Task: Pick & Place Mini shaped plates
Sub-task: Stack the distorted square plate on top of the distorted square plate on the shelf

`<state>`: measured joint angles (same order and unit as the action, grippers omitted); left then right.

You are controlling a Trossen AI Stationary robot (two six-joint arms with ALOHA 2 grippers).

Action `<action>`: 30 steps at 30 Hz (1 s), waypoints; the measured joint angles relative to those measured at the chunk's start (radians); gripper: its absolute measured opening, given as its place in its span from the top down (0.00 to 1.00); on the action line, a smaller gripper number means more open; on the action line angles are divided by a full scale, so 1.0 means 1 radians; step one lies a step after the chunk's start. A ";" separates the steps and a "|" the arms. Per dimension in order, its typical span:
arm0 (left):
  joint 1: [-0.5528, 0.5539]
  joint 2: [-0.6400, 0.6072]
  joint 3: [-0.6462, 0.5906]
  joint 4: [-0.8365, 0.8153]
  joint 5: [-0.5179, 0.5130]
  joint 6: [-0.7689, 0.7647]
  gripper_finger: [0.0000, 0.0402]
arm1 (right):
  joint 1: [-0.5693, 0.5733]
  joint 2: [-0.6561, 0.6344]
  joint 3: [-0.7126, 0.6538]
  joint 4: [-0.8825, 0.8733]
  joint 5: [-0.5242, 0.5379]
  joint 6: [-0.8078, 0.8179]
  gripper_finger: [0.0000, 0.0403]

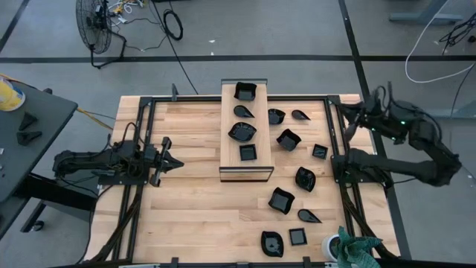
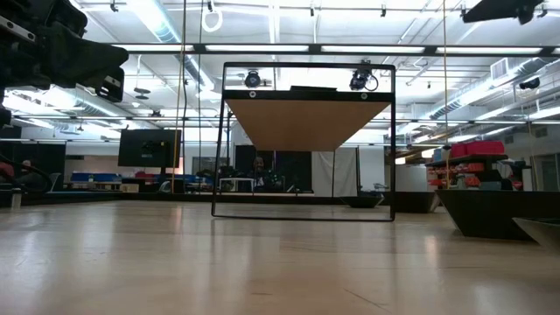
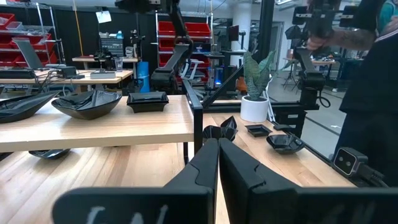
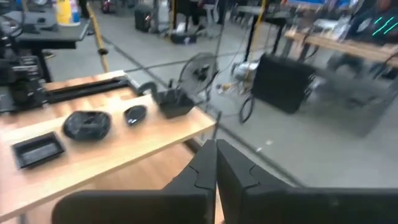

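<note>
**Both grippers clenched and empty; most plates still on the table**

Fingers (image 3: 239,168) of the left gripper (image 1: 167,161) are pressed together with nothing between them, and the right gripper (image 1: 349,119) is likewise clenched on nothing.

High view: the left arm lies along the table's (image 1: 186,216) left edge, gripper aimed at the raised wooden board (image 1: 227,130) in the middle. The right arm is folded at the right edge. Four mini shaped plates (image 1: 242,132) sit in a row on the board; the others are scattered over the table's right half, several near the front right corner beside a potted plant (image 1: 353,248). The board looks like the drop spot, so the task seems early.

Low view: the board's underside and bare tabletop show; no gripper is near the surface.

Left wrist view: shut fingers point past the board's front corner towards plates by the plant.

Right wrist view: its shut fingers (image 4: 239,171) face the board's far end, with plates lined along it.
</note>
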<state>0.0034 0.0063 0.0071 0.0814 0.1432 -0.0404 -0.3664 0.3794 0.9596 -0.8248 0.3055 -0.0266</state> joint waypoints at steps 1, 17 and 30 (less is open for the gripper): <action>0.000 0.000 0.000 0.000 0.000 0.000 0.95 | -0.017 0.013 0.000 -0.002 -0.030 0.013 0.97; 0.000 0.000 0.000 0.000 0.000 0.001 0.95 | -0.260 0.281 0.000 -0.120 -0.384 0.198 0.97; 0.000 0.000 0.000 0.000 0.000 0.000 0.95 | -0.269 0.481 0.000 -0.167 -0.410 0.139 0.90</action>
<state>0.0034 0.0063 0.0071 0.0814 0.1432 -0.0402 -0.6353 0.8604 0.9596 -0.9914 -0.1047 0.1125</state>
